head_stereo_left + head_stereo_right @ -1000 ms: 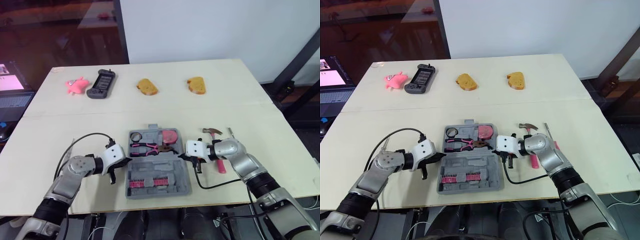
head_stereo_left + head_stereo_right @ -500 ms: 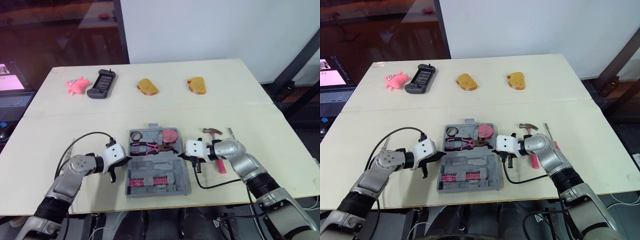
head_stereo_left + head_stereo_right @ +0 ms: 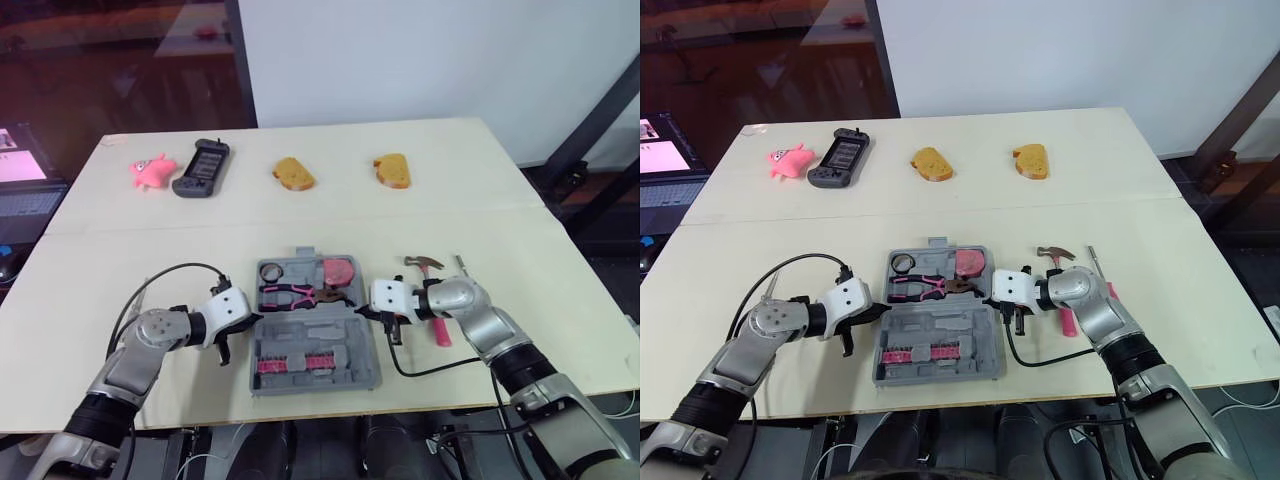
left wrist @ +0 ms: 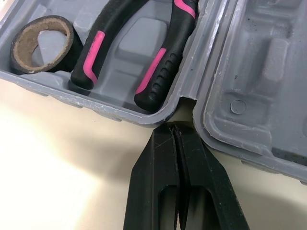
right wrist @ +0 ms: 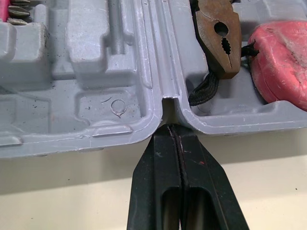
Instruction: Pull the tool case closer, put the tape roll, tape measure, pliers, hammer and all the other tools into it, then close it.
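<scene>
One open tool case, stiff moulded plastic, probably light and slidable on the surface; hold at hinge notches, where left gripper and right gripper sit pressed together.

The grey case at mid-frame holds black-and-pink pliers, a pink tape measure and a black tape roll. Right of it lies a pink-handled hammer. The table is cream, with a pink toy at upper left.

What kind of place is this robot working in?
Probably a robotics test lab: a pale plywood table holding unrelated props, a grey plastic tool case and a pink plush toy, with a laptop beside it.
</scene>
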Robot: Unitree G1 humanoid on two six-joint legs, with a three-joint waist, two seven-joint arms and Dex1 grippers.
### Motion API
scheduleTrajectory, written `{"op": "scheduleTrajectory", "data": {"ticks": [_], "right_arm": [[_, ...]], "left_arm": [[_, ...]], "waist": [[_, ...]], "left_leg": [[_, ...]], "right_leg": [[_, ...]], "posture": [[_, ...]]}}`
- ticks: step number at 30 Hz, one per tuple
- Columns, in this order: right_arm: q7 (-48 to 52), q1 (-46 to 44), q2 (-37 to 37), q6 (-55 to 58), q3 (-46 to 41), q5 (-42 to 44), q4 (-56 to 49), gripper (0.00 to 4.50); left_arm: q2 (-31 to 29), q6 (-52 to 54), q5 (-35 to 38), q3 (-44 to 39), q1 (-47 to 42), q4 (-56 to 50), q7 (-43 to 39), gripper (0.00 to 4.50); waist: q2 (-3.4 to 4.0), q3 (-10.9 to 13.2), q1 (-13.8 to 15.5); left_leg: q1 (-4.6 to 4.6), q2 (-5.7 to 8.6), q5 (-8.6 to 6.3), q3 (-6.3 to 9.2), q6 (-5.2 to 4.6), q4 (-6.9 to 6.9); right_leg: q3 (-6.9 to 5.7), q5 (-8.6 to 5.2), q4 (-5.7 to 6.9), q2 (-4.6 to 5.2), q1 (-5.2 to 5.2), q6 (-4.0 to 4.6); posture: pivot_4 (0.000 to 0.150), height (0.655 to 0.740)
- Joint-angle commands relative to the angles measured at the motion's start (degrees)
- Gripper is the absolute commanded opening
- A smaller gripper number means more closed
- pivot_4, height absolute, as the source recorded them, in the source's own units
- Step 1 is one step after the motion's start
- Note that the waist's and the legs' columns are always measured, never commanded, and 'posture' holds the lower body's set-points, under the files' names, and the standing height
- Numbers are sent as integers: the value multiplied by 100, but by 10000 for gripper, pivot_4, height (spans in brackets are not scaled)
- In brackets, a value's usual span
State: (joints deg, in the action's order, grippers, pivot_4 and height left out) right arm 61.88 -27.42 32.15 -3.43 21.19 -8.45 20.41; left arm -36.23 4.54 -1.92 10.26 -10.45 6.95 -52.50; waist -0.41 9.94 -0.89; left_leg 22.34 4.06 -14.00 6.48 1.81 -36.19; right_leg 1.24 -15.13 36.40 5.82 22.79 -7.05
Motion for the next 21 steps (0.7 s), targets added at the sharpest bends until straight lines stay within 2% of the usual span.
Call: {"op": "scheduleTrajectory", "data": {"ticks": [1,5,11,14,20,21], "right_arm": [[67,163,261,27,-213,124,41,0],[241,349,535,81,-613,610,-171,0],[596,671,942,570,-1313,1526,-1057,0],[653,975,1228,1138,-1843,2064,-1737,8846],[500,1961,1815,1503,-3276,2705,-2082,36875],[478,2097,1857,1492,-3449,2758,-2060,43131]], "left_arm": [[-230,-227,111,-489,-24,201,239,648],[-401,-326,471,-1076,120,371,356,648],[-670,-280,1186,-1809,389,311,-32,648],[-843,-198,1618,-2235,591,279,-305,9058],[-1188,-143,2241,-3259,1246,383,-600,37403],[-1210,-136,2318,-3397,1348,393,-637,43957]], "waist": [[0,0,7],[0,0,30],[2,2,-1],[2,2,-9],[1,3,44],[1,3,42]], "left_leg": [[0,0,0,0,0,0],[1,2,0,6,0,-1],[6,-3,0,4,0,4],[8,-5,0,4,0,6],[18,0,-6,2,-7,9],[18,0,-7,2,-8,8]], "right_leg": [[0,0,0,0,0,0],[-1,0,0,4,-3,0],[0,0,-2,4,6,0],[0,0,1,4,11,0],[-1,-1,-13,14,11,2],[-1,-2,-16,15,9,3]], "posture": [[1500,7400],[1500,7400],[1500,7400],[1500,7400],[1500,7400],[1500,7400]]}}
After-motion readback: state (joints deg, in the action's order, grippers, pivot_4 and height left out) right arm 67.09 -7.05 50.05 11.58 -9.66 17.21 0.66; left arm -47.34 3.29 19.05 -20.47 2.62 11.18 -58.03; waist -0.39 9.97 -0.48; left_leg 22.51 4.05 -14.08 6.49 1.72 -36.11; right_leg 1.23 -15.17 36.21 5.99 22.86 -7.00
